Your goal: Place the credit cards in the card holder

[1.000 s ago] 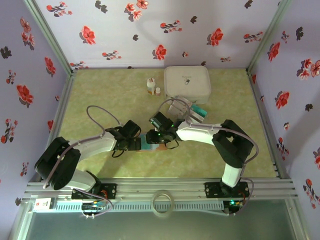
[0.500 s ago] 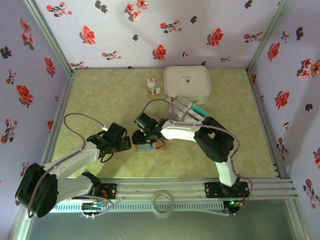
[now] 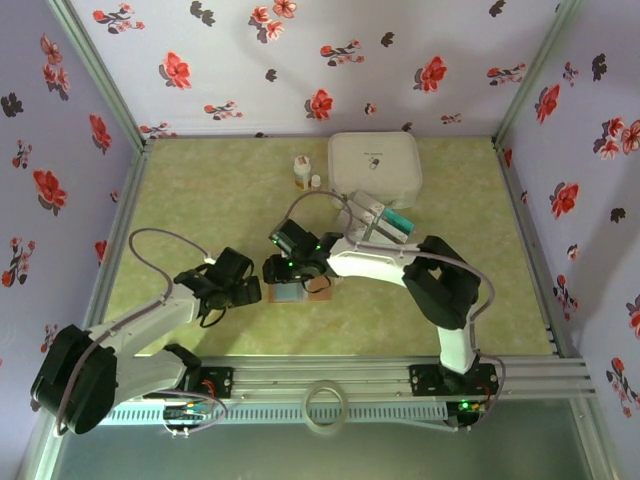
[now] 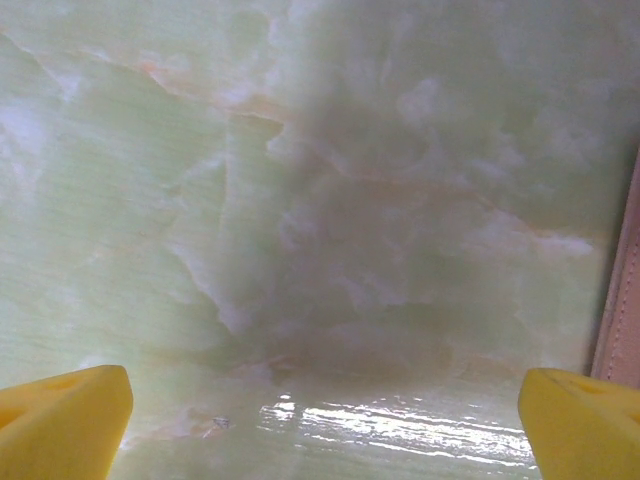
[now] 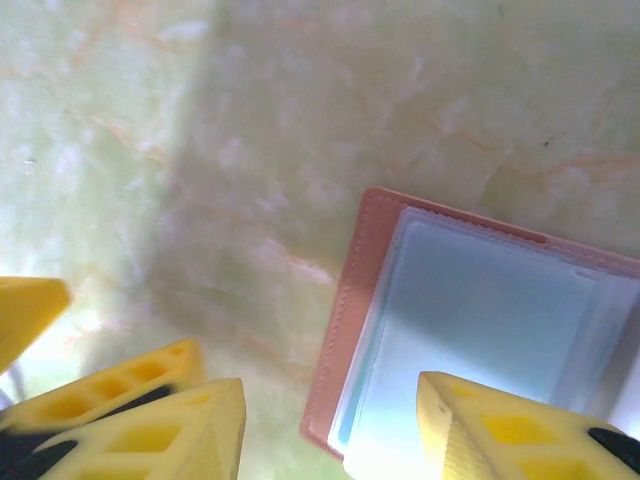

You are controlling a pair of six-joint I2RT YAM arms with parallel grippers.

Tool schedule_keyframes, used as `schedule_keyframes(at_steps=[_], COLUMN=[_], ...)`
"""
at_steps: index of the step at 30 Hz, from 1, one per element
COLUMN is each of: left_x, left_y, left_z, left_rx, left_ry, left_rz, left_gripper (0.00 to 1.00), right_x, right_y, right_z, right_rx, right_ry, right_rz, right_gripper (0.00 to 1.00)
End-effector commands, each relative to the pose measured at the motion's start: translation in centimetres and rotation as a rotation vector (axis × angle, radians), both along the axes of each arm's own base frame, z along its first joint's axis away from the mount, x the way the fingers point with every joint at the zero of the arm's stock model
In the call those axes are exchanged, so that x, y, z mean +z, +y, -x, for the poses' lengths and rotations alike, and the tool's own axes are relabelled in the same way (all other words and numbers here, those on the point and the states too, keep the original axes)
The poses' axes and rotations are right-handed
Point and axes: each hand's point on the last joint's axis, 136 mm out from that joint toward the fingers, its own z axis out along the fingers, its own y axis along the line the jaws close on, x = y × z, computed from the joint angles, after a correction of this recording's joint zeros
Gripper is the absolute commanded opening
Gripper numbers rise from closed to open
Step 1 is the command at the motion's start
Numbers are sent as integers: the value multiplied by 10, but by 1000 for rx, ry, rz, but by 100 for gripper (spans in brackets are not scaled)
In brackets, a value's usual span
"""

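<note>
Meanwhile, two grippers flank an open card holder — neither one carrying a card.
The brown card holder (image 5: 480, 320) lies flat on the green marbled table (image 3: 200, 200), pale blue pockets up, likely laid open so cards can slide in. The right gripper (image 5: 330, 385) hovers over one stitched edge, fingers partly apart and empty. The left gripper (image 4: 322, 400) sits just beside the holder, fingers spread wide over bare table — perhaps ready to steady it. Small white and teal boxes lie well apart from the holder, just beside the white box (image 3: 374, 165).
</note>
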Motion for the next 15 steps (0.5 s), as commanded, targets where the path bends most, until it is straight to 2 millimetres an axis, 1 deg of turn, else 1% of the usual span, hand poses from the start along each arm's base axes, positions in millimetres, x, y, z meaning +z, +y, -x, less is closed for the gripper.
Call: schedule_keyframes(at_steps=[1, 4, 7, 15], left_x=[7, 11, 13, 14], left_y=[-9, -18, -27, -56], left_z=[-9, -14, -18, -27], left_rx=[-22, -44, -68, -129], left_ry=[-11, -18, -20, -13], left_rz=[26, 32, 33, 20], left_gripper=[100, 100, 100, 100], right_x=[16, 17, 12, -4], right_y=[-25, -41, -57, -87], right_z=[-8, -10, -12, -12], right_rx=[-23, -42, -66, -93], right_ry=[-55, -66, -63, -65], right_rz=[34, 53, 63, 128], right_gripper=[49, 48, 49, 48])
